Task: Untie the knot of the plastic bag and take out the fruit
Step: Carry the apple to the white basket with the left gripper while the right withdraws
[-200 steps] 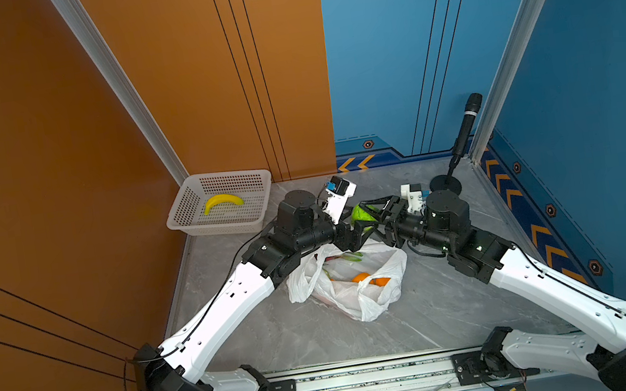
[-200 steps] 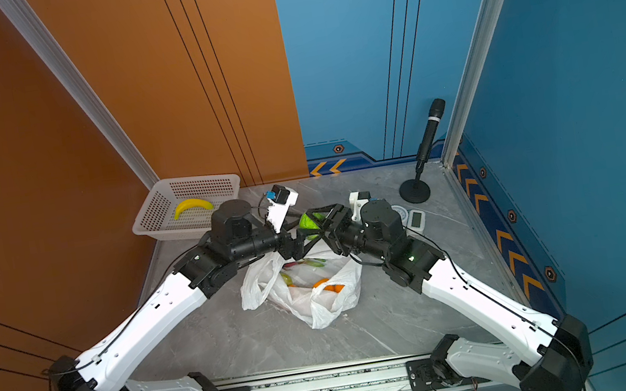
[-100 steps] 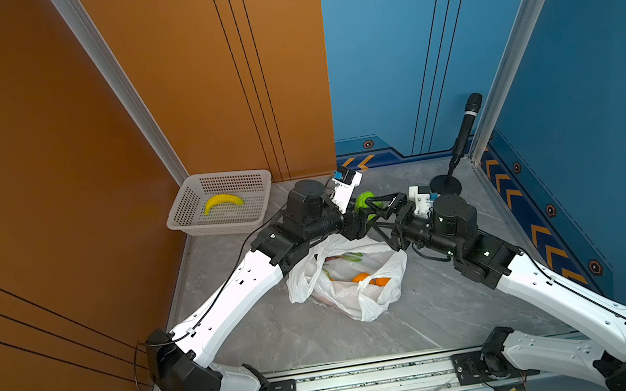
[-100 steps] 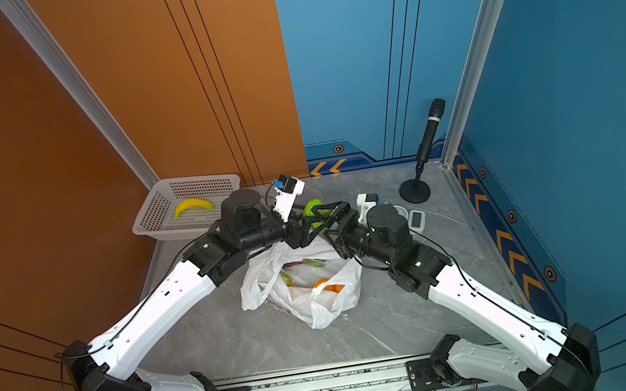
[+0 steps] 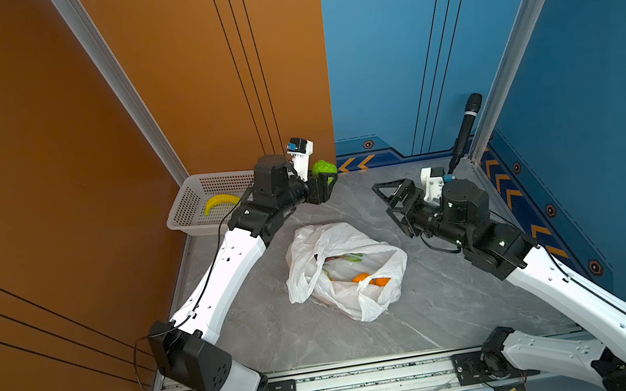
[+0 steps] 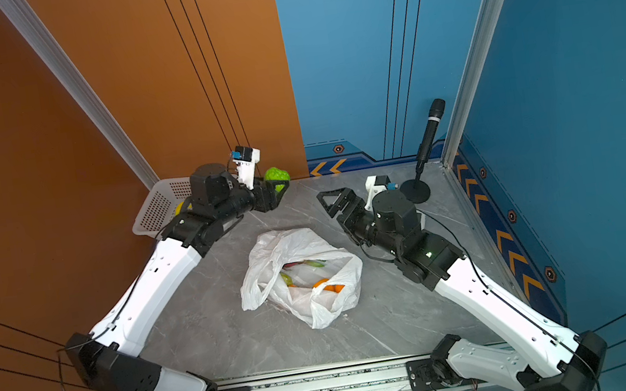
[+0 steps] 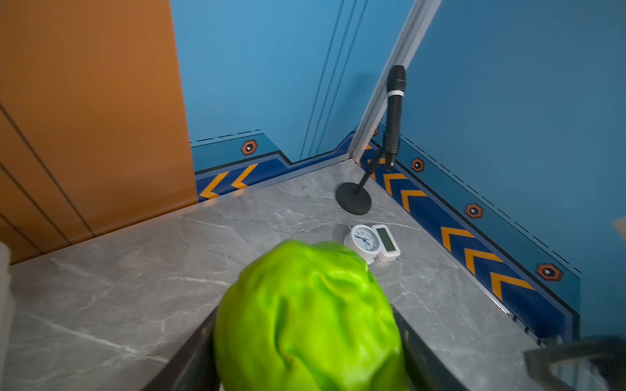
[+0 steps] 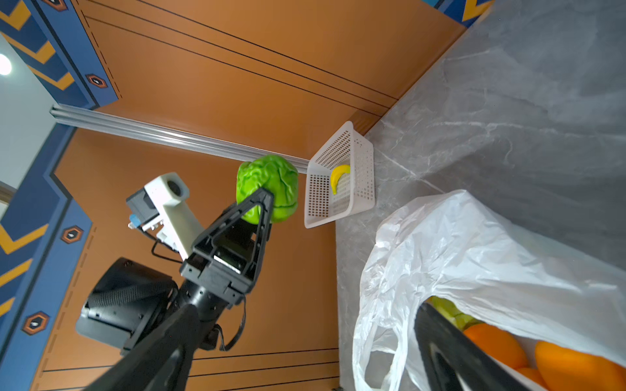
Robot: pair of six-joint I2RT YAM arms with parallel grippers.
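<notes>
**Green fruit out, bag lying open**

The left hand is clamped on the green fruit, a glossy, bright green, lumpy ball with wrinkled folds that bulges past the fingertips, clear of the tabletop. The right hand faces it with its fingers spread wide and nothing between them. Below and between both hands lies the plastic bag, thin, crinkled, translucent white, its mouth gaping. Inside are orange fruit and some yellow-green. Behind the left hand stands a white mesh basket holding a banana.
</notes>
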